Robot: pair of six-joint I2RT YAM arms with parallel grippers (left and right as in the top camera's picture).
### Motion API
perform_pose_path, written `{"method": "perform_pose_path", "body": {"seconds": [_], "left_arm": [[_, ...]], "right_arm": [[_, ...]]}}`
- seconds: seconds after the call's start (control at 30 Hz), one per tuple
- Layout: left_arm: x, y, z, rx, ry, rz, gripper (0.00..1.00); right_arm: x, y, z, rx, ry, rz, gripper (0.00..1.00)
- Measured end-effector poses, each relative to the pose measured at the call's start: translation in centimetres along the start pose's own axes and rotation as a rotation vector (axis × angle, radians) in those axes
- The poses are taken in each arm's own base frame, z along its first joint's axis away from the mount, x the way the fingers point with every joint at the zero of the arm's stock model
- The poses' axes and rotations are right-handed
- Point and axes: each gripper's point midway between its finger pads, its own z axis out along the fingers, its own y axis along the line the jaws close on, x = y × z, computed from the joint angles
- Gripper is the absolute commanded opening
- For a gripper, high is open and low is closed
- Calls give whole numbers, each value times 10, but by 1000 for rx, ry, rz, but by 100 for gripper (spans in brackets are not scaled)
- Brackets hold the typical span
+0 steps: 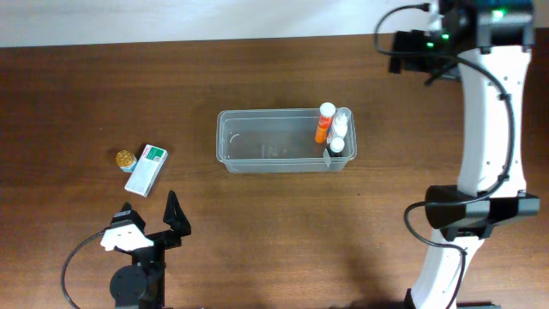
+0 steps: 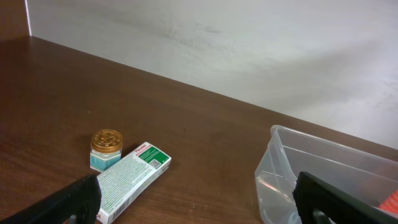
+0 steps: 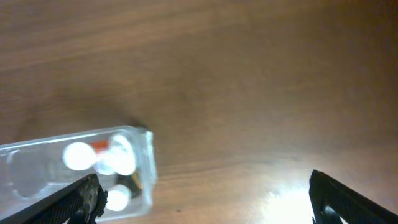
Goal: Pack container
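Overhead shows bottles (image 1: 334, 130) bunched at the container's (image 1: 257, 111) right end

Dark brown wooden table (image 1: 86, 86), pale wall (image 2: 249, 50) behind

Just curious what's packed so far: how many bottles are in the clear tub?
3, clustered at the container's right end: orange bottle, white bottle beside it, white-capped bottle nearer. Others may be hidden.

Bottles (image 1: 333, 130) in the container's (image 1: 266, 151) right end; box (image 1: 146, 170) and jar (image 1: 126, 159) well left.
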Motion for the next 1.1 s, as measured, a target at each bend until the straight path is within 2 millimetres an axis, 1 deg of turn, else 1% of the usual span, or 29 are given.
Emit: {"method": "perform_pose_path", "body": {"seconds": [0.2, 0.37, 0.77, 0.93, 1.03, 1.1], "left_arm": [[0, 0, 0, 0, 0, 0, 99], [0, 0, 0, 0, 0, 0, 99], [0, 0, 0, -1, 0, 0, 100], [-12, -5, -1, 20, -42, -3, 99], [-15, -8, -4, 22, -10, 30, 99], [-27, -10, -8, 11, 16, 63, 99]], "right_arm": [[-4, -43, 1, 39, 1, 89, 98], [-5, -57, 1, 53, 0, 120, 98], [-5, -58, 1, 53, 0, 122, 98], [-5, -58, 1, 53, 0, 122, 98], [-5, -58, 1, 53, 0, 122, 98], [-5, -58, 1, 53, 1, 124, 98]]}}
